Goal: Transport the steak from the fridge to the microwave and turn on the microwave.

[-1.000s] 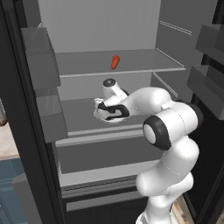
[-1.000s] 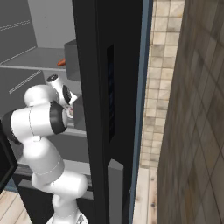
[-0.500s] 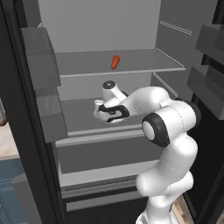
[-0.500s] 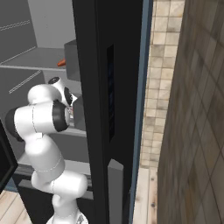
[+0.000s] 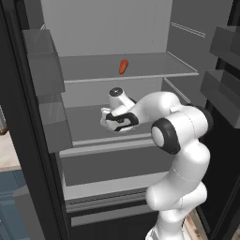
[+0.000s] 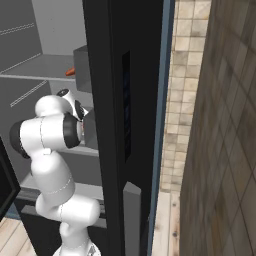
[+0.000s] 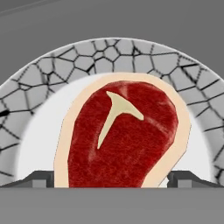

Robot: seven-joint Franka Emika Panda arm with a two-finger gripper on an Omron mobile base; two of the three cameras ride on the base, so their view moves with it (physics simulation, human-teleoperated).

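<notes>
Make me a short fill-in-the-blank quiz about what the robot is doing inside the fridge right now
1. The steak lies on a white ____ with a cracked grey rim.
2. The orange-red item sits on the shelf ____ the one where the tool works.
3. The tool's fingertips stand on either side of the ____.
4. The fridge door is ____.

Missing words: plate; above; steak; open

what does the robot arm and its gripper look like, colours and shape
The arm is glossy white, built from rounded, bulbous segments with dark grey to black disc caps at the joints. The hand is white with black trim and a round dark cap on top. The gripper has two small dark grey finger tips with flat, angular ends. No cables or markings show.
</notes>
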